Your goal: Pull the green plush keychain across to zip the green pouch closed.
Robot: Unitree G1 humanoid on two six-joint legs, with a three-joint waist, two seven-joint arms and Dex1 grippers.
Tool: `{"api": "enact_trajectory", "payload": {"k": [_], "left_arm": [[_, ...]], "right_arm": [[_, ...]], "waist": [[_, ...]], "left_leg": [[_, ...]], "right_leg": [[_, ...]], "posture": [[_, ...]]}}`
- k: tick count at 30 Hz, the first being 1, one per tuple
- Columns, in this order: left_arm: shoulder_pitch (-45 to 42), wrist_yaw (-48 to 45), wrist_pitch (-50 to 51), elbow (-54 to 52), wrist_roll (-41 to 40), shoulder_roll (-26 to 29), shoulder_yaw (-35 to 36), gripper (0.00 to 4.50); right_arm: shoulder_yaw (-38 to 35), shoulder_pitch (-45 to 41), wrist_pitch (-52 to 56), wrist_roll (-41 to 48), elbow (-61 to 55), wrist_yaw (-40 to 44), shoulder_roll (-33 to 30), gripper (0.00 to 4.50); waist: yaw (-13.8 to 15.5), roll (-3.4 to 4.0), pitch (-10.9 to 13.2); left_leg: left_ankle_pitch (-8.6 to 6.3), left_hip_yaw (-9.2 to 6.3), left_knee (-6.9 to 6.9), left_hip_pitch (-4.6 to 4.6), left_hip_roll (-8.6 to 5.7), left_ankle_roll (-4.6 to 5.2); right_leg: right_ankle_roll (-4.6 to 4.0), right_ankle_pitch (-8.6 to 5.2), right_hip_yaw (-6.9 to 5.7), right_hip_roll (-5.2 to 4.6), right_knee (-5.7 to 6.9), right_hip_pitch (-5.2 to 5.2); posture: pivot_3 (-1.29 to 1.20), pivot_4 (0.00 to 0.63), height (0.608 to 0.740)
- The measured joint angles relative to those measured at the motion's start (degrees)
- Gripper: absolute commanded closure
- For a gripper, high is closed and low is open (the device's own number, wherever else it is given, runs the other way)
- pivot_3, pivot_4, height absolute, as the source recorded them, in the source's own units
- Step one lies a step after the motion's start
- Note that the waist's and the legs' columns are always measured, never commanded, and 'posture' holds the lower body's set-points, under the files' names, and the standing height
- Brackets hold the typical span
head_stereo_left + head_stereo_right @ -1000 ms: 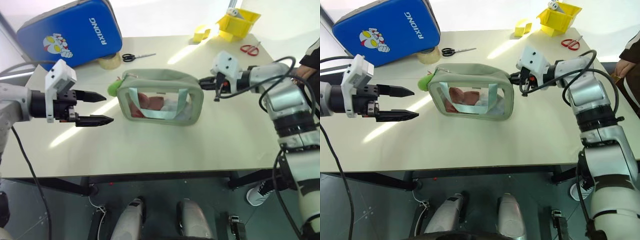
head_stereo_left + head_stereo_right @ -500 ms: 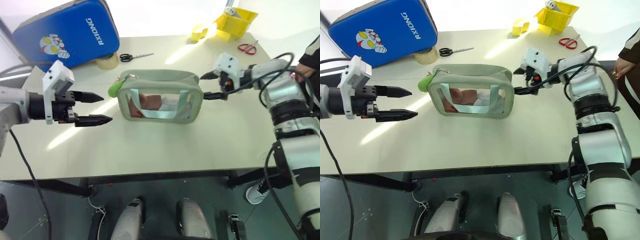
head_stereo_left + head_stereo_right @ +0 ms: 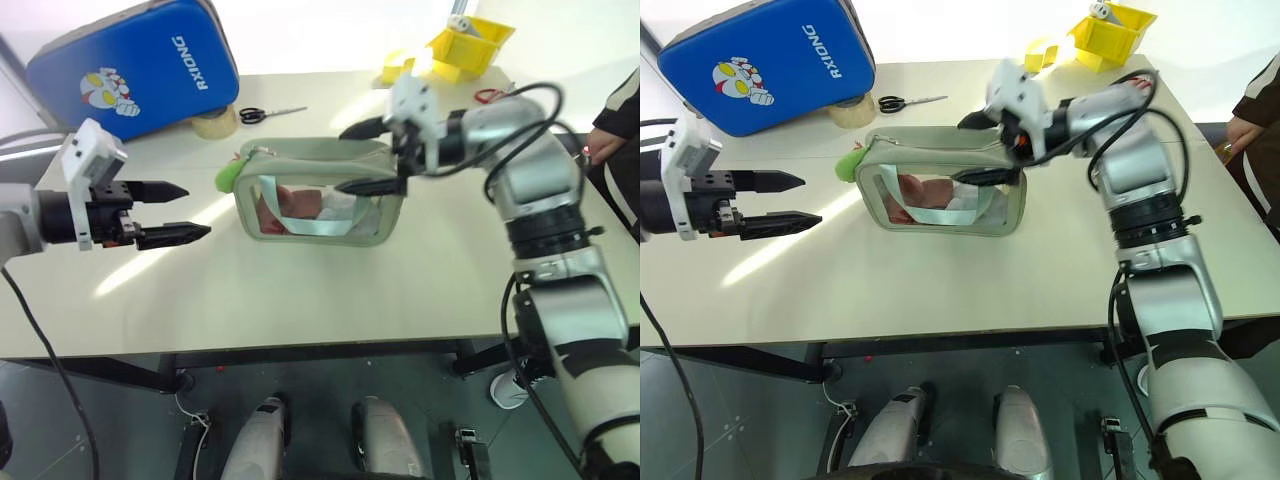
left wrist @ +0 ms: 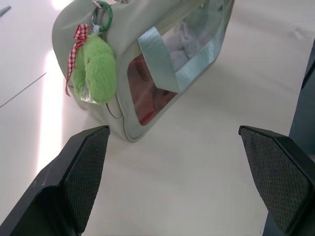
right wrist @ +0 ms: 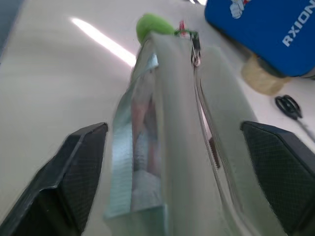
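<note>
**Pouch braced at one end, keychain waiting at the other**

Taking the green pouch [image 3: 320,195] as my landmark: it stands upright on the table [image 3: 300,290], clear window toward me. Nearest me and well off its keychain end, my left gripper [image 3: 180,212] hovers above the tabletop with its fingers spread wide and nothing between them, pointing at the pouch. The green plush keychain [image 4: 96,69] hangs from a ring at that same end, just beside a small checked ribbon [image 4: 74,54], resting against the pouch's side wall. At the opposite end, my right gripper [image 3: 368,157] straddles the pouch with jaws wide, one finger in front of the window and one over the back edge; I judge it is placed to steady the pouch, not yet clamped on it.

To do this step well, I would close the right fingers on the pouch's end so it cannot slide, then bring the left in to pinch the plush near its ring and draw it straight along the zipper line toward the right gripper, keeping the pull low.

In the right wrist view the zipper looks parted along the top, but blur leaves how far uncertain. The reddish contents behind the window I cannot identify. Beyond the pouch lie a tape roll [image 3: 218,122], black scissors [image 3: 270,113] and the blue case [image 3: 135,65].
</note>
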Motion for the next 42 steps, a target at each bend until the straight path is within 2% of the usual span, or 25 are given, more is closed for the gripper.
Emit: {"api": "enact_trajectory", "payload": {"k": [5,8,13,15,16,26,37,40,42], "left_arm": [[0.5,0.3,0.0,-0.2,-0.1,0.0,0.2,0.0],[1.5,0.7,0.0,-0.6,-0.2,0.0,0.6,0.0],[1.9,1.1,0.0,-1.2,-0.2,0.0,1.3,0.0],[1.9,1.3,0.0,-1.3,-0.2,0.0,1.7,0.0],[1.9,1.3,0.0,-1.3,-0.2,0.0,2.0,0.0],[1.7,1.3,-0.4,0.9,0.1,1.1,2.3,0.0],[1.1,0.9,-2.5,3.0,0.7,1.2,2.2,0.0],[1.0,0.8,-2.7,3.2,1.1,1.2,2.2,0.0],[0.8,0.8,-2.7,3.4,1.2,1.2,2.1,0.0]], "right_arm": [[1.5,-2.2,-4.5,-3.4,3.6,-2.1,1.9,0.04],[1.6,-2.4,-4.6,-3.8,3.9,-1.0,2.2,0.78],[1.9,-2.4,-5.8,-4.6,4.4,0.8,1.7,3.2],[2.1,-2.4,-7.0,-5.3,4.7,1.2,1.4,4.36],[2.1,-2.4,-7.2,-5.4,4.7,1.4,1.3,4.44],[1.1,-2.2,-8.0,-2.5,1.5,7.1,-2.0,4.44],[0.9,4.3,-1.8,-1.7,-9.5,4.7,-2.4,4.44],[0.9,4.6,0.6,-1.2,-10.9,5.0,-2.6,3.36],[0.9,4.6,1.4,-0.8,-11.1,5.0,-2.7,2.37]], "waist": [[-0.3,0.0,0.0],[-0.7,0.0,0.0],[-0.7,0.0,0.0],[-0.7,0.0,0.0],[-0.7,0.0,0.0],[-0.7,0.0,0.0],[-0.8,0.0,0.0],[-0.7,0.0,0.0],[-0.7,0.0,0.0]], "left_leg": [[0.02,-0.01,-0.01,0.0,0.1,-0.03],[0.02,-0.01,-0.02,0.0,0.13,-0.03],[0.02,-0.01,-0.02,0.01,0.16,-0.03],[0.02,-0.01,-0.02,0.01,0.16,-0.03],[0.02,-0.01,-0.02,0.01,0.16,-0.03],[0.01,-0.01,-0.04,0.01,0.17,-0.03],[0.02,0.01,-0.04,0.02,0.23,-0.03],[0.02,0.01,-0.04,0.02,0.24,-0.03],[0.02,0.01,-0.04,0.02,0.24,-0.03]], "right_leg": [[-0.05,0.03,0.0,0.11,0.0,-0.01],[-0.07,0.04,0.01,0.15,0.0,-0.03],[-0.09,0.06,0.01,0.19,0.0,-0.03],[-0.1,0.06,0.01,0.19,0.0,-0.03],[-0.1,0.06,0.01,0.19,0.0,-0.03],[-0.1,0.06,0.02,0.2,0.0,-0.05],[-0.15,0.09,0.07,0.28,0.01,-0.08],[-0.15,0.09,0.07,0.29,0.01,-0.07],[-0.16,0.09,0.07,0.29,0.01,-0.07]], "posture": [[0.0,0.15,0.74],[0.0,0.15,0.74],[0.0,0.15,0.74],[0.0,0.15,0.74],[0.0,0.15,0.74],[0.0,0.15,0.74],[0.0,0.15,0.74],[0.0,0.15,0.74],[0.0,0.15,0.74]]}}
